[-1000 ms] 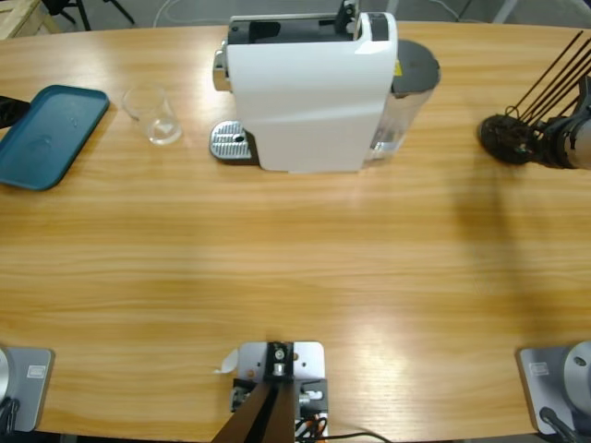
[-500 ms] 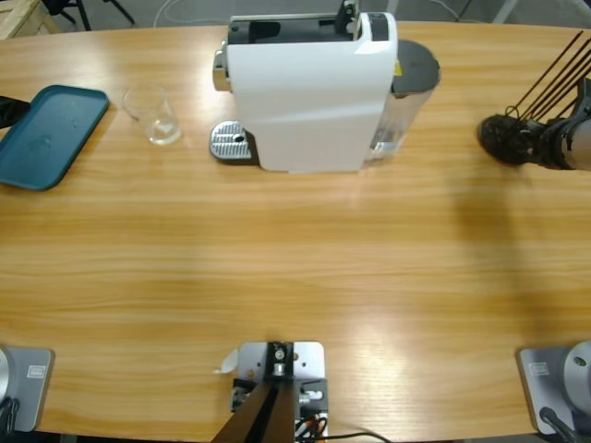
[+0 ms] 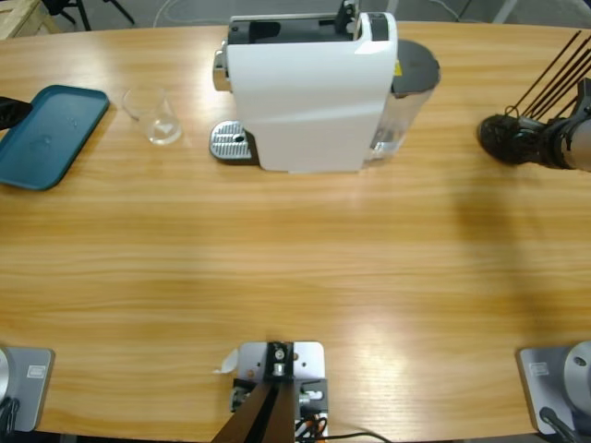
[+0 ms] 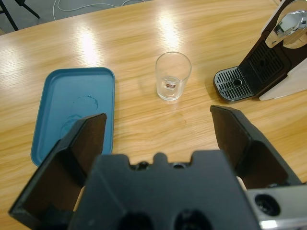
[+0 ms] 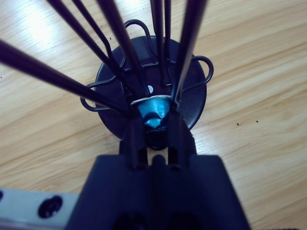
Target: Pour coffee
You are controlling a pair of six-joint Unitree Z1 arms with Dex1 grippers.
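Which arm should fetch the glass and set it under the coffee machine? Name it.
Left. Its open claw faces the glass beside the tray. The right claw is shut on a blue capsule at the rack.

Right hand (image 5: 153,125) pinches a blue capsule (image 5: 152,111) between narrow jaws, inside a black wire capsule holder (image 5: 189,96) with round base on the wooden surface (image 5: 249,72).

glass (image 4: 173,75): clear, empty, upright, beside teal tray (image 4: 72,112) | capsule (image 5: 152,111): blue, in black wire rack (image 5: 152,91)
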